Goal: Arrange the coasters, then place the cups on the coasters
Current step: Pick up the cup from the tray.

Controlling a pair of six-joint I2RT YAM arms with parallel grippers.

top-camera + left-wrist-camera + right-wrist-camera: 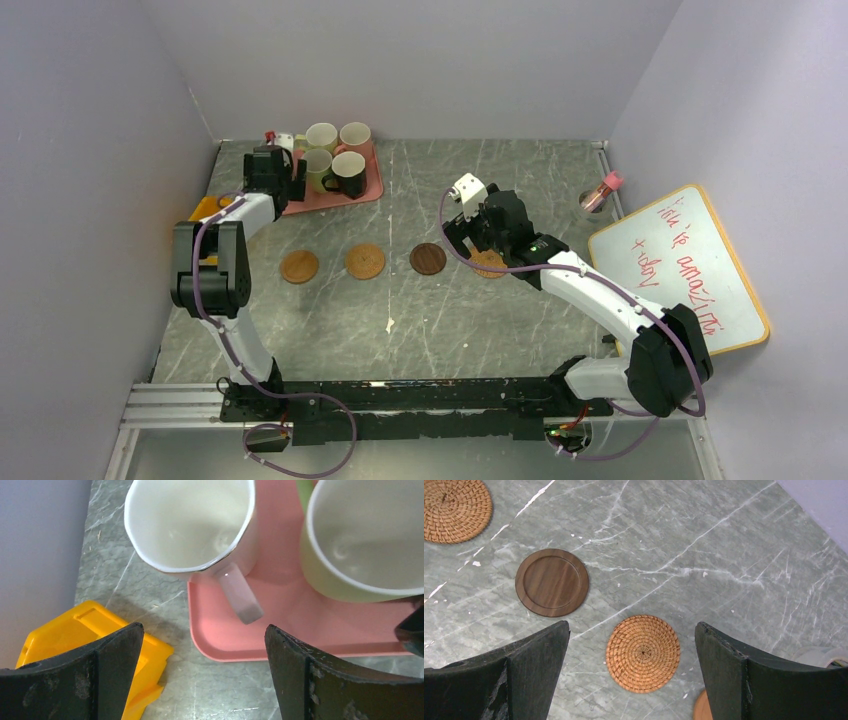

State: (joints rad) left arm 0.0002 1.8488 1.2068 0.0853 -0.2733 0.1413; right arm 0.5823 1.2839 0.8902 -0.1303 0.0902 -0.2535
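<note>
A: State of left gripper (201, 628)?
B: Jaws apart, over white ceramic mug (190, 520) on flat pink rectangular tray (300, 630), upper left.
A: And right gripper (631, 625)?
B: Jaws apart, over round woven tan coaster (642, 653), lower centre.

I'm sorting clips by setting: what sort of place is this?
Likely a robot test cell, not a home: bare lilac walls enclosing the marble-look table, a mounting rail at its edge, a scribbled whiteboard.

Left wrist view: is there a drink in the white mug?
Empty. The white mug shows only its bare, pale inside.
</note>
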